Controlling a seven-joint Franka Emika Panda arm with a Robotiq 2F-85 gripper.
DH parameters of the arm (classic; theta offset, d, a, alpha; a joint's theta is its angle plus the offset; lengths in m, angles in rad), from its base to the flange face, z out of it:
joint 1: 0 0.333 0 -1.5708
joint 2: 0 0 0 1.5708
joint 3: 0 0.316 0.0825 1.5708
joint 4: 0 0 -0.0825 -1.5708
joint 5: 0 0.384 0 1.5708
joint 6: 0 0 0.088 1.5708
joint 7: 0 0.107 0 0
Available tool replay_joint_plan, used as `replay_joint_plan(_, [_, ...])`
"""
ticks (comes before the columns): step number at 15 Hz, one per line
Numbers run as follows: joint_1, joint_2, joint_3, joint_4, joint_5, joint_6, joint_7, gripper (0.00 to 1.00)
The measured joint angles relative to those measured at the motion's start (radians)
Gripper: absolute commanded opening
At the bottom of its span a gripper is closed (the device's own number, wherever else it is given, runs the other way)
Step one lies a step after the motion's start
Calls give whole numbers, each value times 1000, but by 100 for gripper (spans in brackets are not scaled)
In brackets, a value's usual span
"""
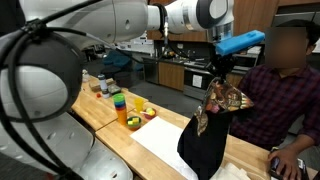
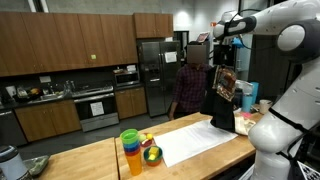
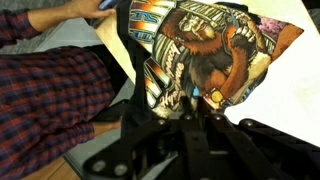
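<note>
Black cloth fills the wrist view: a shirt (image 3: pixel 210 50) with a bright print, bunched where the gripper (image 3: pixel 196 104) is pinched almost shut on a fold of it. In an exterior view the shirt (image 1: pixel 205 140) hangs from the gripper down to the table (image 1: pixel 243 155), its hem seemingly resting beside a white sheet (image 1: pixel 160 145). It looks soft, light and limp, so it should sag and swing. A thick gathered fold near the collar probably holds best, as a single thin layer may slip. Beyond are cups (image 1: pixel 121 106) and a person (image 1: pixel 278 92).
</note>
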Motion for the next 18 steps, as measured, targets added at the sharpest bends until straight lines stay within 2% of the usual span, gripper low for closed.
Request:
replay_joint_plan(4, [-75, -6, -16, 73, -75, 59, 2, 2])
replay_joint_plan(7, [-105, -7, -36, 164, -97, 95, 1, 2])
replay_joint_plan(9, [-123, -6, -45, 189, -140, 162, 10, 2])
replay_joint_plan(14, [-181, -5, -71, 120, -248, 379, 75, 2])
replay_joint_plan(18, [-260, -8, -88, 37, -369, 475, 139, 2])
